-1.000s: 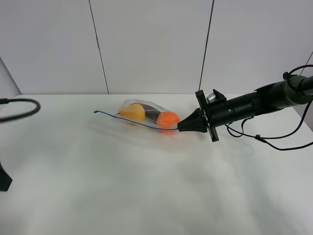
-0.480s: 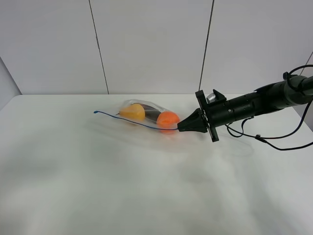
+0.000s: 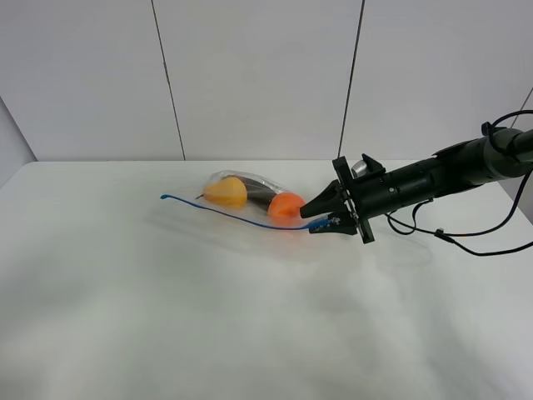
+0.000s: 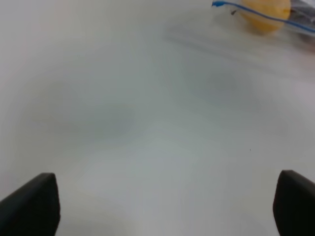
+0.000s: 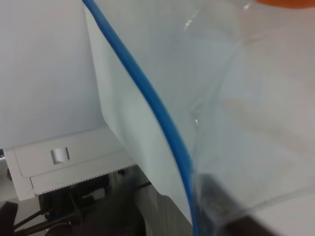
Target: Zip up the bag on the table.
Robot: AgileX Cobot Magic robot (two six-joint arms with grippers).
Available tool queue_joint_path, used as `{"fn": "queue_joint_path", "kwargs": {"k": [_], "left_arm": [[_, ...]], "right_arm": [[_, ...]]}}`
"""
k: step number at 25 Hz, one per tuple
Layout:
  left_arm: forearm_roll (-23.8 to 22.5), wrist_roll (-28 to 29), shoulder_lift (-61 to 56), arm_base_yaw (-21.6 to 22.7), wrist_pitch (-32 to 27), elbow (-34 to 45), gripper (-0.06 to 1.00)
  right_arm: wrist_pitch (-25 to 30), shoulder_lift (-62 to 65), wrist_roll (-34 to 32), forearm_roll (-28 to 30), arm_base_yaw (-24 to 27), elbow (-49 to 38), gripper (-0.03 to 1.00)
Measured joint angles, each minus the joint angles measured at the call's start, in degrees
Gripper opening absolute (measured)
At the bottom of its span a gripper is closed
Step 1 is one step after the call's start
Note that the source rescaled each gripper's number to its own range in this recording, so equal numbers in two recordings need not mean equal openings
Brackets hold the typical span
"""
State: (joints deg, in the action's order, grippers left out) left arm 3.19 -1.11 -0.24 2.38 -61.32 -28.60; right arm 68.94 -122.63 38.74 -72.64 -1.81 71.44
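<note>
The clear bag [image 3: 250, 193] lies at the back middle of the white table [image 3: 208, 325], holding a yellow pear [image 3: 226, 192], a dark item [image 3: 256, 190] and an orange [image 3: 286, 206]. Its blue seal strip [image 3: 216, 208] runs along the near edge. My right gripper [image 3: 320, 215] is open, its jaws spread around the strip's right end beside the orange. The right wrist view shows the strip [image 5: 157, 103] and clear plastic [image 5: 236, 98] very close. My left gripper [image 4: 167, 206] is open over bare table, far from the bag; the pear [image 4: 266, 12] and strip end [image 4: 221, 4] show distantly.
The right arm [image 3: 433, 179] reaches in from the right edge, with black cables [image 3: 475, 237] trailing on the table beside it. A panelled wall [image 3: 250, 75] stands behind the table's back edge.
My right gripper has opened from shut at the strip's right end. The strip's right end now sits a little lower. The left arm's dark parts have left the left edge of the exterior view.
</note>
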Motion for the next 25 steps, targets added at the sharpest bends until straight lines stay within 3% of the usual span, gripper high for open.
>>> {"fn": "queue_joint_path", "kwargs": {"k": [2,5,8,14,18,21,25], "left_arm": [[0.0,0.0,-0.13,0.0,0.0,0.0,1.0],[0.0,0.0,-0.13,0.0,0.0,0.05,1.0],[0.0,0.0,-0.13,0.0,0.0,0.05,1.0],[-0.06,0.0,-0.13,0.0,0.0,0.05,1.0],[-0.06,0.0,-0.13,0.0,0.0,0.05,1.0],[-0.1,0.0,-0.13,0.0,0.0,0.05,1.0],[-0.1,0.0,-0.13,0.0,0.0,0.05,1.0]], "right_arm": [[0.05,0.5,0.0,1.07,0.0,0.08,0.83],[0.18,2.31,-1.69,7.21,0.0,2.55,0.97],[0.37,5.03,-7.74,18.51,0.0,8.11,1.0],[0.37,8.28,-24.5,49.21,-0.66,19.95,1.0],[0.43,8.28,-31.61,64.46,-0.46,23.74,1.0],[0.54,8.28,-34.54,69.91,0.56,24.03,1.0],[0.56,9.38,-34.85,69.12,1.28,22.05,1.0]]}}
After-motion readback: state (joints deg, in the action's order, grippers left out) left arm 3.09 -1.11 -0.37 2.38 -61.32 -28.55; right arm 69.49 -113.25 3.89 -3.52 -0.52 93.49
